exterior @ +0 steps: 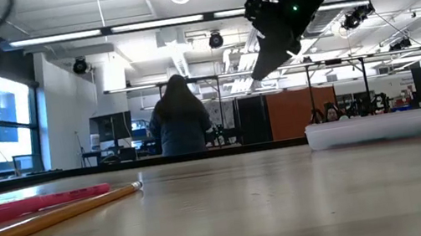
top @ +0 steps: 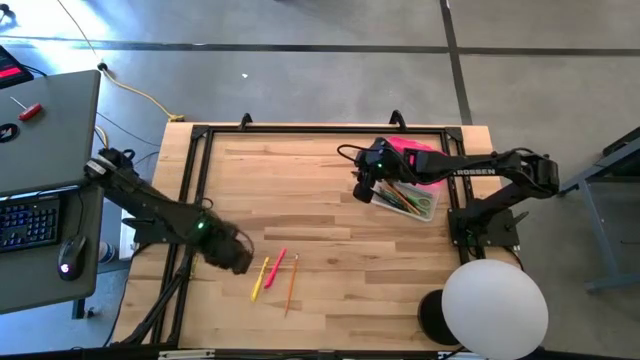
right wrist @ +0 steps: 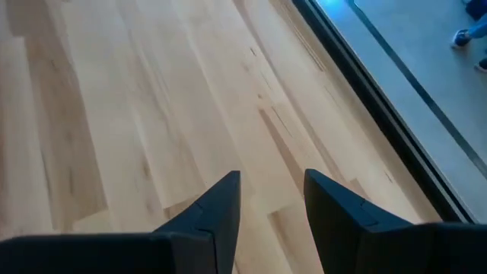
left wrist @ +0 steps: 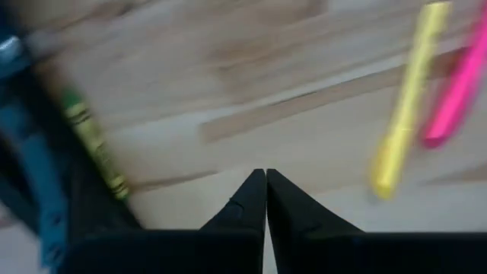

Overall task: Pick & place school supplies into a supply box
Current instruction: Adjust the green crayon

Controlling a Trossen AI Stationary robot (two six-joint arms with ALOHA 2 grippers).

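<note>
We see the left hand (top: 238, 258) low over the pale wooden bench (top: 320, 190), just beside a thin yellow marker (top: 262, 277), a thin pink marker (top: 277, 262) and a thin orange pencil (top: 291, 283) lying close together. In the left wrist view its dark fingers (left wrist: 247, 202) meet tip to tip with nothing between them. A green-and-yellow crayon (left wrist: 93, 143) lies near them. The right hand (top: 364, 186) hangs with fingers (right wrist: 217, 205) parted and empty, beside the small clear plastic box (top: 408, 197) holding more pens, its bright pink lid (top: 420, 160) touching behind it.
</note>
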